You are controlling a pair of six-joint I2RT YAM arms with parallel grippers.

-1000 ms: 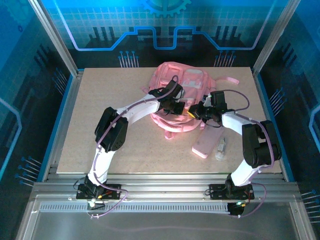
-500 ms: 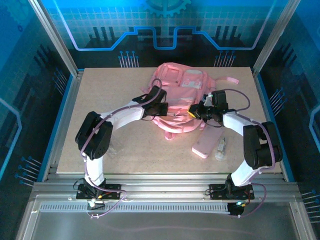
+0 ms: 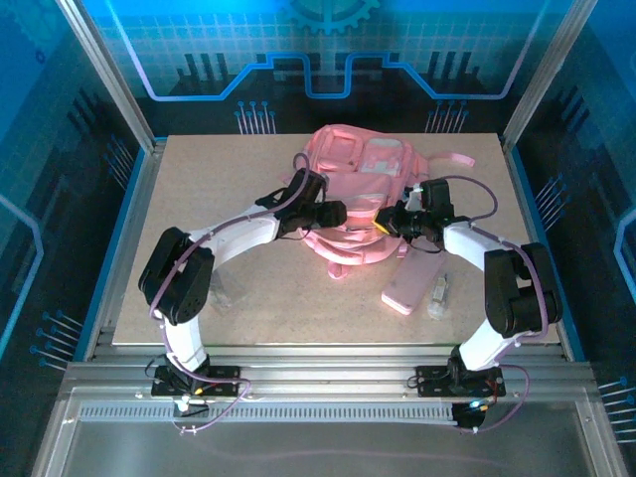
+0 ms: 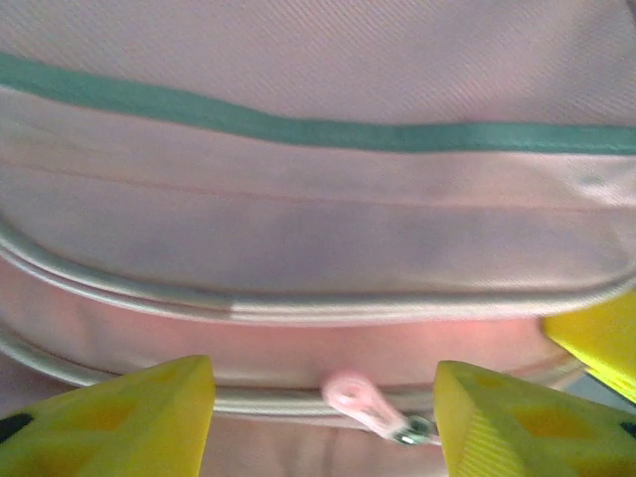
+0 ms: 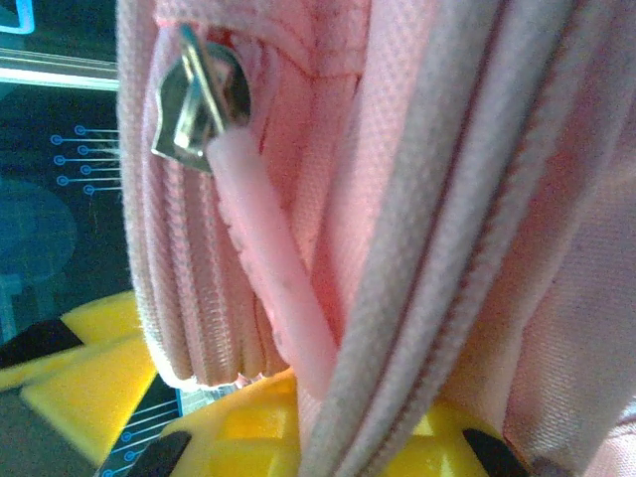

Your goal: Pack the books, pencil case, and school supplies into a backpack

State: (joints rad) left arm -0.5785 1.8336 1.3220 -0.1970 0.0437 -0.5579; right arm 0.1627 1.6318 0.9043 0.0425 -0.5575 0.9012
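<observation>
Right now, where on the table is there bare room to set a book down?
Bare table lies left of the backpack, out to the left edge, and along the near middle, between the left arm and the pencil case. Crowded: the right side, where the pencil case, a clear oblong item and the right arm sit close together.

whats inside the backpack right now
On the backpack, outer pink fabric and a zipper pull can be seen; whatever is inside is covered by that fabric.
</observation>
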